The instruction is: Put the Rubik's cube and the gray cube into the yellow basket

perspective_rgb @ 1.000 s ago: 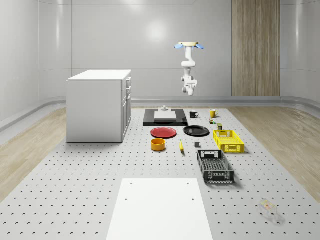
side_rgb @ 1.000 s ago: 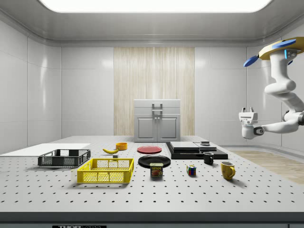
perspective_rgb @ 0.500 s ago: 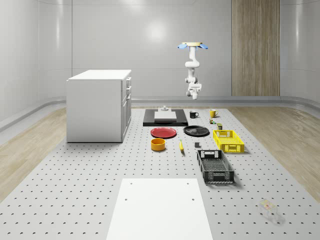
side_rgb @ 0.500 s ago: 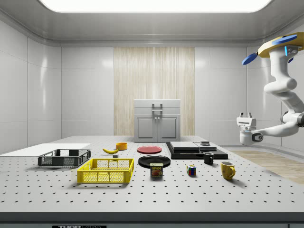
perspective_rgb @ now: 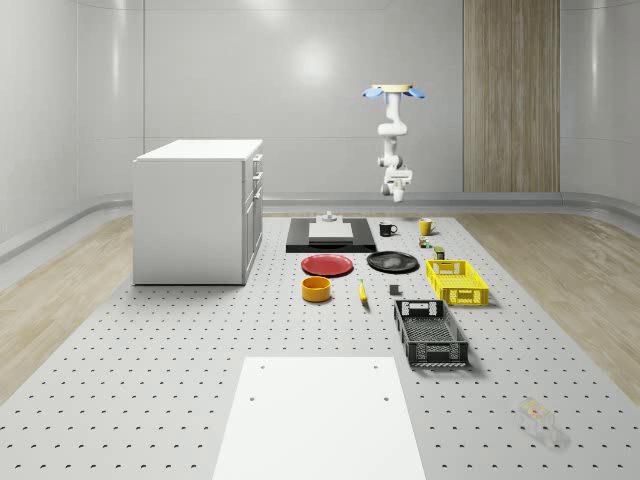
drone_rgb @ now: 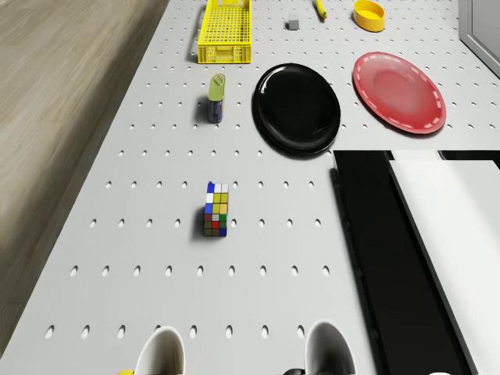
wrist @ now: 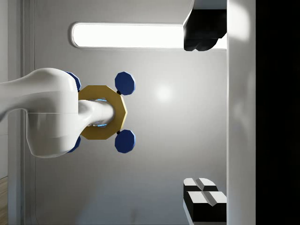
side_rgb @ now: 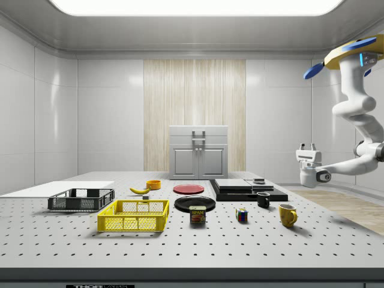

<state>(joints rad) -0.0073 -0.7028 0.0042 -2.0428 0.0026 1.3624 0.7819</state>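
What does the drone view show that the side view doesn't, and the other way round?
Drone view: a look down into the yellow basket, nothing inside. Side view: the drone hovering at the side view's right, open end effector above the table, plus cabinet and black crate. Both: basket, Rubik's cube, can, black plate, red plate.

Rubik's cube [drone_rgb: 216, 211] upright on table, near mugs

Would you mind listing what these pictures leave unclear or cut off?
- Gray cube: a tiny speck near the yellow basket in the drone view, its faces unreadable.
- Two mugs: drone view's edge shows just their rims.
- Rubik's cube: too small to read in the whole-scene view.
- End effector: finger gap unclear in the side view.
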